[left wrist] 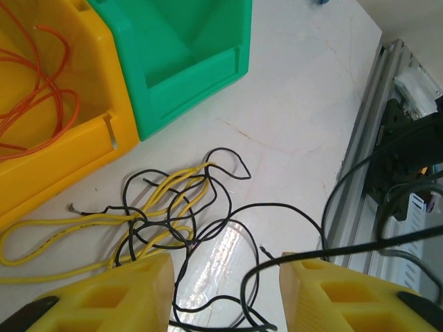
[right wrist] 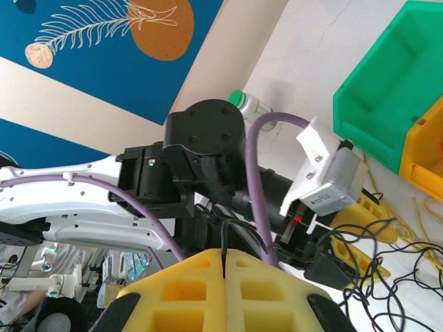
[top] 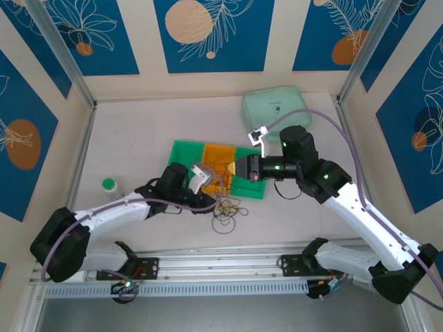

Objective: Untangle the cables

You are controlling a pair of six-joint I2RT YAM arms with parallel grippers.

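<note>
The cables (top: 227,209) lie in a tangle on the table just in front of the bins. Thin black and pale yellow strands (left wrist: 166,214) loop through each other, and orange strands (left wrist: 34,90) rest inside the yellow bin (left wrist: 62,159). My left gripper (left wrist: 225,266) hovers low over the tangle (top: 216,192), open, with black loops lying on the table between its yellow fingers (left wrist: 124,290). My right gripper (right wrist: 223,252) is shut on one black cable (right wrist: 223,242), which rises from the tangle. It hangs above the bins (top: 239,169), facing the left arm.
A green bin (left wrist: 187,62) stands beside the yellow one (top: 220,159). A mint-green case (top: 275,109) sits at the back right, and a green-capped bottle (top: 109,185) at the left. An aluminium rail (left wrist: 360,200) runs along the near table edge.
</note>
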